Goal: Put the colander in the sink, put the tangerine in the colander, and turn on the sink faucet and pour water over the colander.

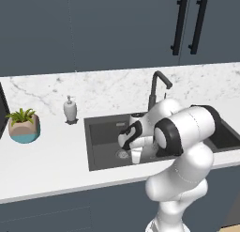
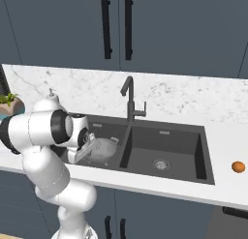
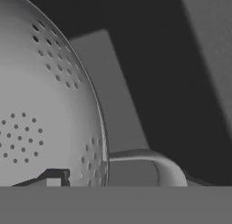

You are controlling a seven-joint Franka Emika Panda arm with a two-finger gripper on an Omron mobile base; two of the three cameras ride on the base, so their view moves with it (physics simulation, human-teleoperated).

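Note:
The grey holed colander (image 2: pixel 104 149) lies in the left basin of the dark double sink (image 2: pixel 167 134). My gripper (image 2: pixel 91 146) is down in that basin at the colander's near rim. In the hand view the colander's dotted inside (image 3: pixel 41 105) is very close, with a loop handle (image 3: pixel 152 160) low at the right. One dark fingertip (image 3: pixel 54 177) shows inside the bowl, far left of the rim, so the jaws stand open across rim and handle; the other tip is hidden. The orange tangerine (image 2: pixel 237 167) rests on the counter right of the sink. The dark faucet (image 2: pixel 130 100) stands behind the basin divider.
A white soap dispenser (image 1: pixel 70 109) and a potted plant (image 1: pixel 23 125) stand on the white counter (image 1: pixel 47 165) left of the sink. Dark wall cabinets with black handles (image 2: pixel 116 27) hang above. My own arm (image 1: pixel 187 132) covers much of the sink's front.

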